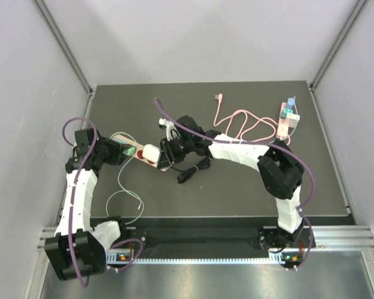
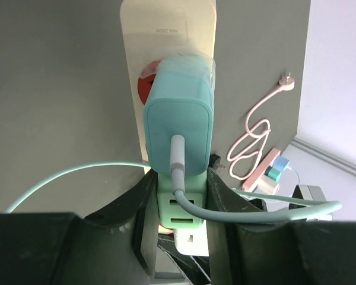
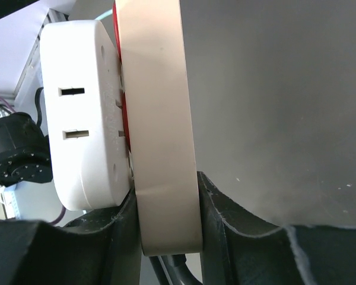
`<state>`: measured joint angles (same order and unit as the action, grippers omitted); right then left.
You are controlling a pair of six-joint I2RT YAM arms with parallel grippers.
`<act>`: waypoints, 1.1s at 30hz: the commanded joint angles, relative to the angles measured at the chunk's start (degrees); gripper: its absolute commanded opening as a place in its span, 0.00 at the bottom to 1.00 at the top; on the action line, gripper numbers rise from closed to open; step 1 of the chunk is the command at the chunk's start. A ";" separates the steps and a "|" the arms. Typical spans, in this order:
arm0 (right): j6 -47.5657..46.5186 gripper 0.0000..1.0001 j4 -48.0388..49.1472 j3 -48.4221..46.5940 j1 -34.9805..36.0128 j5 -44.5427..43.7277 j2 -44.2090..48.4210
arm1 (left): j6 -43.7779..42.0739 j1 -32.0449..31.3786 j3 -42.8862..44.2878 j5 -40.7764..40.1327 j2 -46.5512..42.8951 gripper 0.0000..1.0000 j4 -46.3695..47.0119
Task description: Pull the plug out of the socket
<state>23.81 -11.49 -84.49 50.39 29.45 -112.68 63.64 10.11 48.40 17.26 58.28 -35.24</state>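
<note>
While scanning left of table (image 1: 237, 193) centre, find beige power strip (image 2: 166, 35). Note teal plug (image 2: 179, 119) seated in strip's red socket (image 2: 147, 89), pale cable out its back. See left gripper (image 2: 178, 178) clamped on mint-green slotted block (image 2: 179, 208) just below plug; right gripper (image 3: 166, 189) pinching strip's edge beside white adapter (image 3: 83, 119).

Plug (image 2: 178, 119) sits in strip (image 2: 166, 35), ctr-left held above table (image 1: 249, 205).

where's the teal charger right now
In the top view, left of centre: the teal charger is plugged into the cream power strip right at the left gripper, with the white adapter beside it toward the right gripper.
</note>
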 commanded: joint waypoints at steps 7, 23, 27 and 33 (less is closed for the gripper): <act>4.49 0.00 1.02 3.71 -6.36 -12.49 0.97 | 1.74 -0.53 -6.64 23.58 -4.05 0.00 25.45; 7.30 0.00 1.99 6.44 -11.19 -13.99 0.71 | -5.37 -0.44 -2.95 15.64 -7.55 0.00 18.20; 7.39 0.00 2.87 6.79 -11.72 -12.84 0.36 | 3.50 -0.44 -10.25 24.20 -8.71 0.00 39.35; 7.21 0.00 3.22 7.58 -11.81 -13.10 0.18 | 6.59 -0.53 -8.33 28.44 -5.82 0.00 42.81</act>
<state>25.12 -3.70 -78.70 44.21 33.34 -110.96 65.91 10.09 35.77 29.47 54.85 -7.44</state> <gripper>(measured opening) 0.369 0.362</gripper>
